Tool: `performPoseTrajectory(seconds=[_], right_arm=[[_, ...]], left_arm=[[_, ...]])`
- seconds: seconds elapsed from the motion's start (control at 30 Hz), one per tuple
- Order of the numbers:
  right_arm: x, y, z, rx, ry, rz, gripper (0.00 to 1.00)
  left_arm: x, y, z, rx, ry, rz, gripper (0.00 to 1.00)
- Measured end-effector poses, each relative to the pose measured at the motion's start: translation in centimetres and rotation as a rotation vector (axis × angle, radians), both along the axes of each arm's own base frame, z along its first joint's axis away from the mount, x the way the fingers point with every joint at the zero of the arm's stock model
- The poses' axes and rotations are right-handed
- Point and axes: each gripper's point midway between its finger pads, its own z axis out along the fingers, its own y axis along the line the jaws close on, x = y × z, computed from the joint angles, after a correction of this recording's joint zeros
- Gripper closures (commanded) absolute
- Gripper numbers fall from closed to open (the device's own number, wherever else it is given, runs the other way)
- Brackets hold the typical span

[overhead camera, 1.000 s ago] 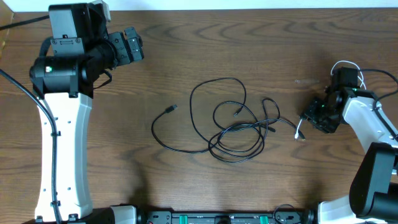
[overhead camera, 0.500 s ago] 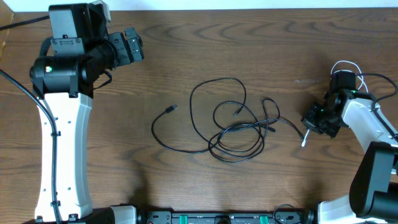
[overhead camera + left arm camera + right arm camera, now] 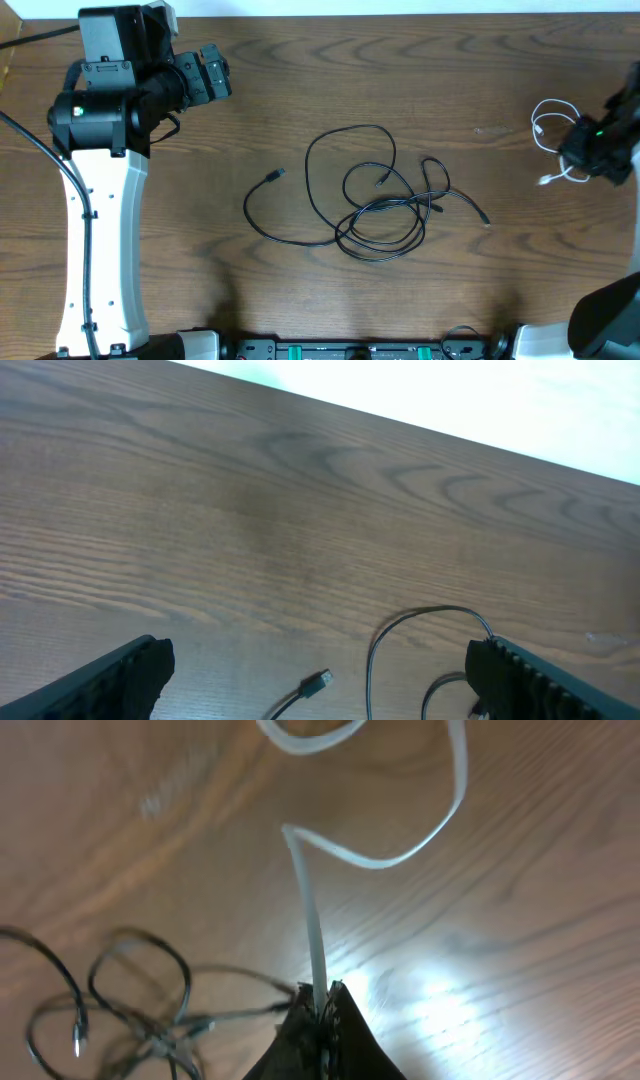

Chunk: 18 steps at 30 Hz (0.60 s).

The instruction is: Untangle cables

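Observation:
A tangle of black cables (image 3: pixel 375 205) lies in loops at the table's middle, one plug end (image 3: pixel 278 174) out to the left and another end (image 3: pixel 484 220) to the right. The white cable (image 3: pixel 540 125) lies apart from them at the far right. My right gripper (image 3: pixel 592 150) is shut on it; in the right wrist view the white cable (image 3: pixel 312 910) runs straight out from the closed right gripper (image 3: pixel 322 995), with the black cables (image 3: pixel 140 985) blurred behind. My left gripper (image 3: pixel 215 75) hangs open at the upper left, well above the black plug (image 3: pixel 318 681).
The white left arm base (image 3: pixel 95 250) stands along the left side. The right arm (image 3: pixel 605 320) fills the lower right corner. The table's far edge (image 3: pixel 420 430) runs close behind the left gripper.
My right gripper shut on the white cable and pulled it right and back, away from the black tangle. The left arm has stayed still.

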Motion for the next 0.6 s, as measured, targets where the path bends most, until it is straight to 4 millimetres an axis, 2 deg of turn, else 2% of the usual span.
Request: performPoseTrajectory(seconds=[0.23, 0.33, 0.43, 0.6], right_arm=[[1.7, -4.8, 1.4, -0.089, -0.121, -0.071, 0.99], [2.7, -6.1, 1.3, -0.136, -0.143, -0.080, 0.99], [4.2, -7.5, 0.5, -0.182, -0.158, -0.080, 0.99], [7.0, -9.3, -3.6, -0.206, -0.136, -0.067, 0.99]], left_arm=[[0.0, 0.0, 0.0, 0.000, 0.000, 0.000, 0.02], [0.0, 0.0, 0.0, 0.000, 0.000, 0.000, 0.02], [0.0, 0.0, 0.0, 0.000, 0.000, 0.000, 0.02], [0.2, 0.0, -0.3, -0.001, 0.008, 0.000, 0.02]])
